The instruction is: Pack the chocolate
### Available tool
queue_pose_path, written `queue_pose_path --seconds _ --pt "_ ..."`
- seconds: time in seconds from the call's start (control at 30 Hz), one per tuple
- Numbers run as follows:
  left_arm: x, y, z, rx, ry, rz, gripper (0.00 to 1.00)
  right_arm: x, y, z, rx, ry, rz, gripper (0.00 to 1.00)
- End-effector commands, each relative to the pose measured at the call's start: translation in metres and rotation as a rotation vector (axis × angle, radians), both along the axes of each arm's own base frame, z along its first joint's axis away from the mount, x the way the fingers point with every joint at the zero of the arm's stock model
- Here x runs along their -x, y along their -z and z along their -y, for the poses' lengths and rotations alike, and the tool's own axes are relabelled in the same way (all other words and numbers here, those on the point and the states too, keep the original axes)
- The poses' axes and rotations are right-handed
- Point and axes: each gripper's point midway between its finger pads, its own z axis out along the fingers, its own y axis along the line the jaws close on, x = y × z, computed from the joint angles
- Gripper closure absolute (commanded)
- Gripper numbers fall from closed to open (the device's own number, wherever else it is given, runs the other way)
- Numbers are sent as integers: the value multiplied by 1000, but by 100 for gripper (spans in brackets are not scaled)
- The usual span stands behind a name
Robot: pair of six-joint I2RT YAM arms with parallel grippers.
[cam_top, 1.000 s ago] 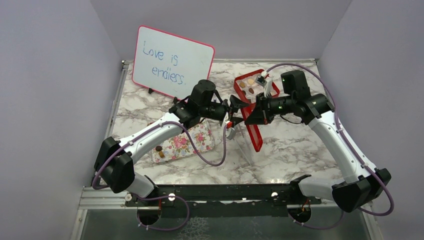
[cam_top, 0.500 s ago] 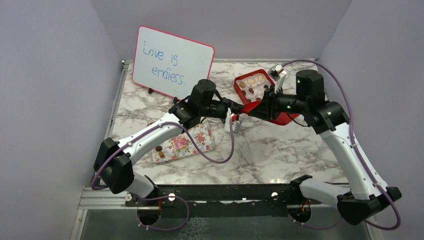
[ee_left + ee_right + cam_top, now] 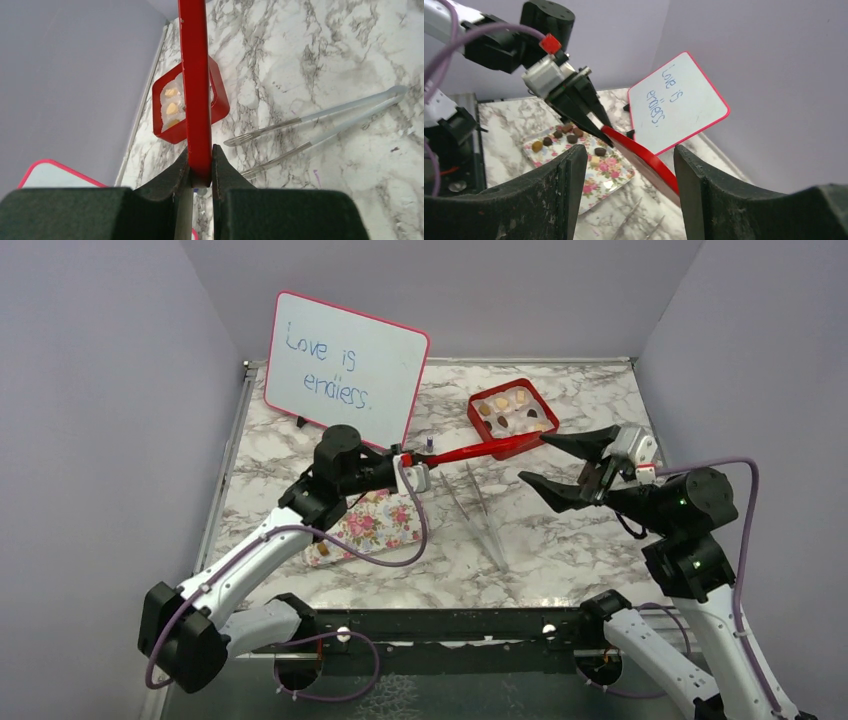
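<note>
The right gripper (image 3: 533,458) has drawn back off the flat red lid (image 3: 480,450), jaws spread; the left gripper (image 3: 200,172) pinches its edge.

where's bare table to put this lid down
Widest bare marble: right of the tongs, out to the wall, under the open right gripper. Also the near strip before tray and tongs. Crowded: between tray, tongs and box, where the left gripper holds the lid.
</note>
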Motion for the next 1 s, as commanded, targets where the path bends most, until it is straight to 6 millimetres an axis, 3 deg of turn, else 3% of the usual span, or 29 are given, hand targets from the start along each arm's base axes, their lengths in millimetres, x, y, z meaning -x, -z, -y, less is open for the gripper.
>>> queue_pose_path --seconds 0.0,0.07,0.27,0.4,0.53,0.67,0.73,0.97 --pt "20 -38 -14 155 -41 -17 100 2 7 -9 137 -67 212 31" --pt "32 -41 -21 159 -45 -51 100 -2 20 -8 183 -65 169 31" --pt "78 -46 -48 167 -19 -40 100 -8 29 -1 221 -15 114 30" --pt "105 -48 -51 159 71 -38 100 -16 45 4 278 23 90 30" --pt "124 -43 -52 127 141 -78 100 -20 43 6 282 45 111 29" --pt "130 -43 -52 130 165 -76 100 -19 48 1 319 -2 100 32" --pt "129 -44 -52 130 165 -76 100 -16 58 -2 354 -41 66 37" --pt "124 -47 -51 129 156 -59 100 -4 88 -4 410 -113 -3 40"
